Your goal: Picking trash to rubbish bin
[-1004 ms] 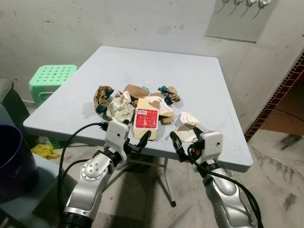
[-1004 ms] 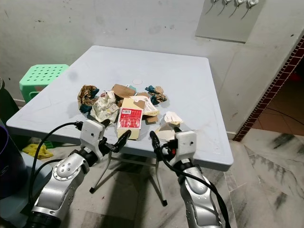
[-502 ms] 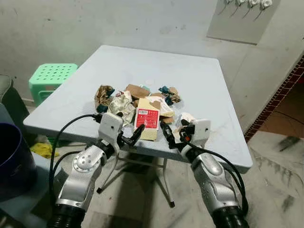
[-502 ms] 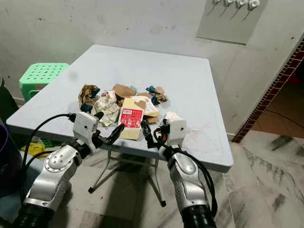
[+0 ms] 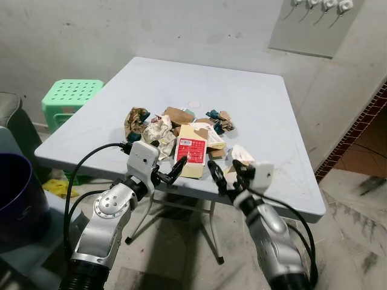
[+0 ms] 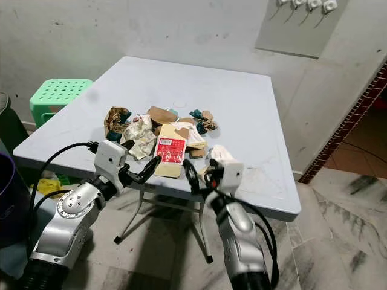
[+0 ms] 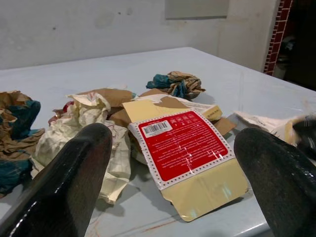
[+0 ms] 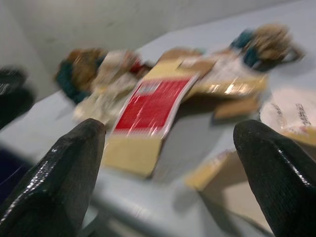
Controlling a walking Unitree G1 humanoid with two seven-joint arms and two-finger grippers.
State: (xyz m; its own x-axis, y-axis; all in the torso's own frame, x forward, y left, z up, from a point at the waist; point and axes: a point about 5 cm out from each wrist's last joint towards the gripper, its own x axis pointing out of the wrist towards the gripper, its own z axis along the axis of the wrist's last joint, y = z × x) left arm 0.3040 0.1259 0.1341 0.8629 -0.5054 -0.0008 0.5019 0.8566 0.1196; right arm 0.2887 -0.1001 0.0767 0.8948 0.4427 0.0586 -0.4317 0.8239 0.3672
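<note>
Head views: the flattened red-and-tan cardboard carton (image 5: pixel 191 156) lies at the near edge of the pale grey square table (image 5: pixel 272 115), just beyond the left gripper (image 5: pixel 170 172) and right gripper (image 5: pixel 224 176).

Wrist views: both jaws spread apart, carton ahead between the fingers.

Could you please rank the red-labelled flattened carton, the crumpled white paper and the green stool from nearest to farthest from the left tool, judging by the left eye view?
1. Red-labelled flattened carton, at the table's near edge, just ahead of the left tool.
2. Crumpled white paper, on the table a little farther back, left of the carton.
3. Green stool, on the floor beyond the table's left side.
</note>
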